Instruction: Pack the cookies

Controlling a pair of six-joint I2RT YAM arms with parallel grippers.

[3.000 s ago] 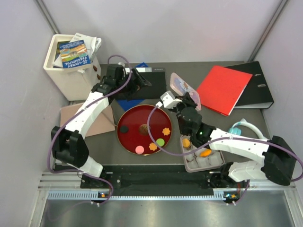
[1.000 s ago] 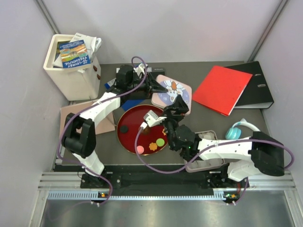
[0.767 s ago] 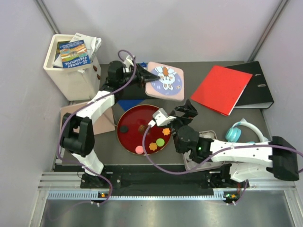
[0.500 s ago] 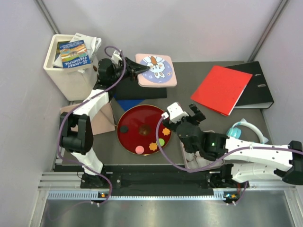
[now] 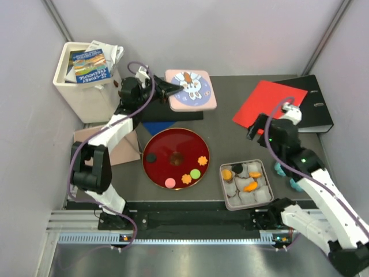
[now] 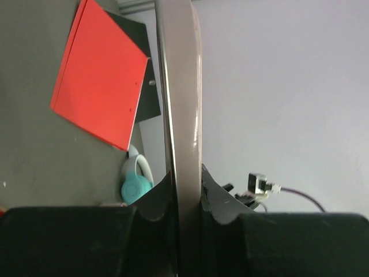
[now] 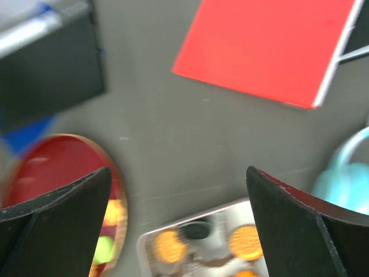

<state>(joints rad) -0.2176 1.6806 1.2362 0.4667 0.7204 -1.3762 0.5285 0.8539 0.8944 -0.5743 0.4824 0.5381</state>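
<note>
Left gripper (image 5: 165,90) pinched tight on one edge of a pink lid (image 5: 191,89), bunny picture up, over the far side of the table (image 5: 230,138). From the left wrist, the lid edge-on, with both fingers (image 6: 158,196) pressed against its faces. Under the lid's near edge, a black box (image 5: 173,113), and a blue sheet (image 5: 157,127) just in front of it. Farther left, a white bin (image 5: 86,92) stuffed with booklets.

Right gripper (image 5: 258,128) spread wide and empty, hanging over bare table between the red folder (image 5: 265,107) and the tin (image 5: 224,193). From the right wrist, the two fingers (image 7: 52,219) well apart with nothing between them.

Cookies (image 5: 185,179) in two places. Four in the tin, among white paper cups: three orange and one black. The rest on the red plate (image 5: 158,141) at mid-table, left of the tin: black at the left, an orange flower at the right, and green, a second orange flower and pink along the near rim. At the plate's centre, a dark spot, cookie or mark unclear.

Right of the tin, teal headphones (image 5: 285,170), partly hidden by the right arm. Behind the folder, a black binder (image 5: 316,115).
</note>
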